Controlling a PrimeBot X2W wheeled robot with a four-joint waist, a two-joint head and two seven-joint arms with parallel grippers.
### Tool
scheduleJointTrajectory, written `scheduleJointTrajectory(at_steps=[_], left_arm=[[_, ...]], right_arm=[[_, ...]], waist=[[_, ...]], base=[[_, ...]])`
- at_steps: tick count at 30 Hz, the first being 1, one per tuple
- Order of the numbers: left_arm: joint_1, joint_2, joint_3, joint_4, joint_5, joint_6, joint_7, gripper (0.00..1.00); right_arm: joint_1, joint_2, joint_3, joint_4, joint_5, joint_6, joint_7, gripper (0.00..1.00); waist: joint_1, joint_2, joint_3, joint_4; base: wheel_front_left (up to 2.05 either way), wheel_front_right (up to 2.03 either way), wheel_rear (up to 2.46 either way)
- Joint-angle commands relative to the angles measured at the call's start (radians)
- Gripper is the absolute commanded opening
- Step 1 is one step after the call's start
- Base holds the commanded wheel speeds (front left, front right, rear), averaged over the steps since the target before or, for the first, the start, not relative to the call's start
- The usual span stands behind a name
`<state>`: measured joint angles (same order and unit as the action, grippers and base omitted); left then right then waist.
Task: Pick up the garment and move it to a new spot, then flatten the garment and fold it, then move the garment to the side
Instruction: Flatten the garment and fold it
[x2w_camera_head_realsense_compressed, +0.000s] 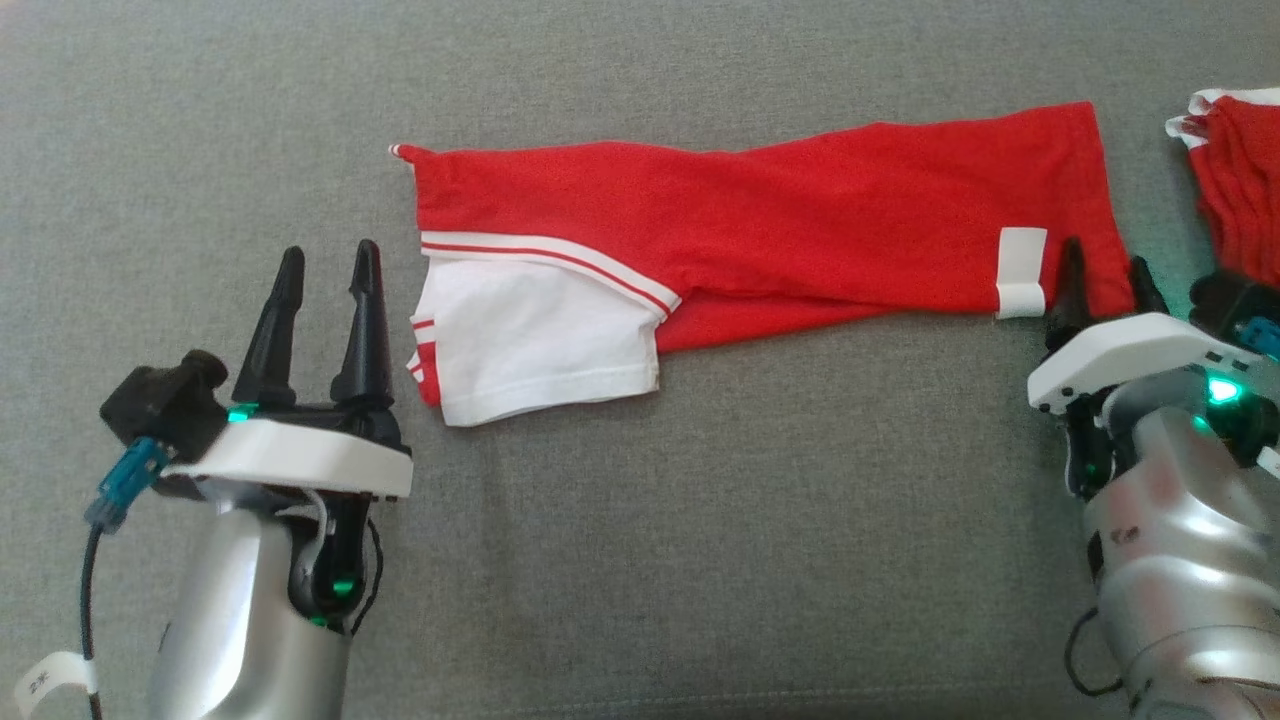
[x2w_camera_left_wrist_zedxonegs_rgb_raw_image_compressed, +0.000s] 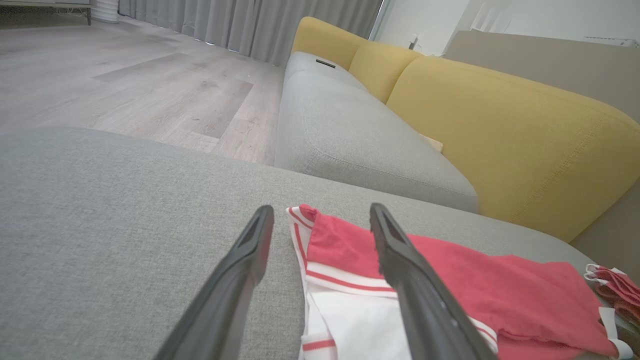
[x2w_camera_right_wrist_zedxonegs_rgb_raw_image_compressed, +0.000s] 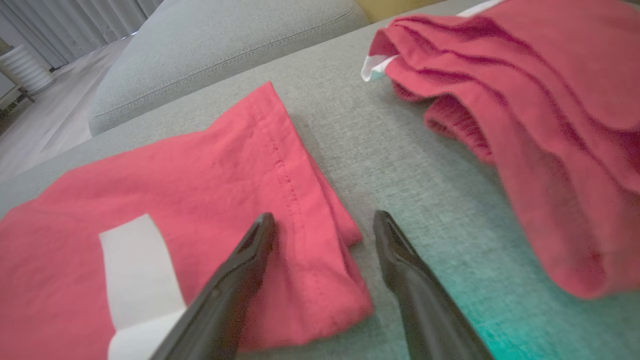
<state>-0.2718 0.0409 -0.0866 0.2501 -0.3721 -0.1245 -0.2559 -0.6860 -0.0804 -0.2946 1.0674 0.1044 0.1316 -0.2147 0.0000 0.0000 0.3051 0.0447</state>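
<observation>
The garment (x2w_camera_head_realsense_compressed: 760, 215) is a red shirt folded into a long strip across the grey cushion (x2w_camera_head_realsense_compressed: 640, 520), with a white sleeve and red-white trim at its left end and a white tag at its right end. My left gripper (x2w_camera_head_realsense_compressed: 328, 272) stands open just left of the sleeve; in the left wrist view the left gripper (x2w_camera_left_wrist_zedxonegs_rgb_raw_image_compressed: 322, 217) frames the garment (x2w_camera_left_wrist_zedxonegs_rgb_raw_image_compressed: 450, 285) at its striped corner. My right gripper (x2w_camera_head_realsense_compressed: 1103, 268) is open at the strip's lower right corner. Along the right gripper (x2w_camera_right_wrist_zedxonegs_rgb_raw_image_compressed: 325, 225) the red hem (x2w_camera_right_wrist_zedxonegs_rgb_raw_image_compressed: 300, 210) lies between the fingers.
A pile of other red clothes (x2w_camera_head_realsense_compressed: 1235, 170) lies at the far right, close to my right arm, with its folds (x2w_camera_right_wrist_zedxonegs_rgb_raw_image_compressed: 525, 100) bulky in the right wrist view. A yellow sofa back (x2w_camera_left_wrist_zedxonegs_rgb_raw_image_compressed: 500, 120) and grey seat cushions stand beyond, wooden floor to the left.
</observation>
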Motion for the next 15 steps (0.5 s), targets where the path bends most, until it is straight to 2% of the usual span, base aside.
scheduleJointTrajectory(at_steps=[1, 2, 7, 15], left_arm=[[-0.027, 0.010, 0.024, -0.028, 0.002, -0.006, -0.006, 1.00], [-0.027, 0.010, 0.024, -0.026, 0.001, -0.006, -0.006, 1.00], [-0.022, 0.010, 0.027, -0.016, -0.004, -0.006, -0.006, 1.00], [-0.009, 0.009, 0.035, -0.012, -0.015, -0.006, -0.006, 1.00]], right_arm=[[-0.017, 0.020, 0.032, 0.003, -0.003, -0.001, 0.009, 0.24], [-0.020, 0.020, 0.037, 0.009, -0.002, -0.001, 0.009, 0.00], [-0.027, -0.002, 0.040, 0.018, 0.003, -0.001, -0.003, 0.00], [-0.016, -0.078, -0.016, -0.007, 0.003, -0.001, -0.022, 0.00]], waist=[[0.0000, 0.0000, -0.002, 0.000], [0.0000, 0.0000, -0.004, 0.000], [0.0000, 0.0000, -0.023, -0.004], [0.0000, 0.0000, -0.058, -0.013]], base=[[0.00, 0.00, 0.00], [0.00, 0.00, 0.00], [0.00, 0.00, 0.00], [0.00, 0.00, 0.00]])
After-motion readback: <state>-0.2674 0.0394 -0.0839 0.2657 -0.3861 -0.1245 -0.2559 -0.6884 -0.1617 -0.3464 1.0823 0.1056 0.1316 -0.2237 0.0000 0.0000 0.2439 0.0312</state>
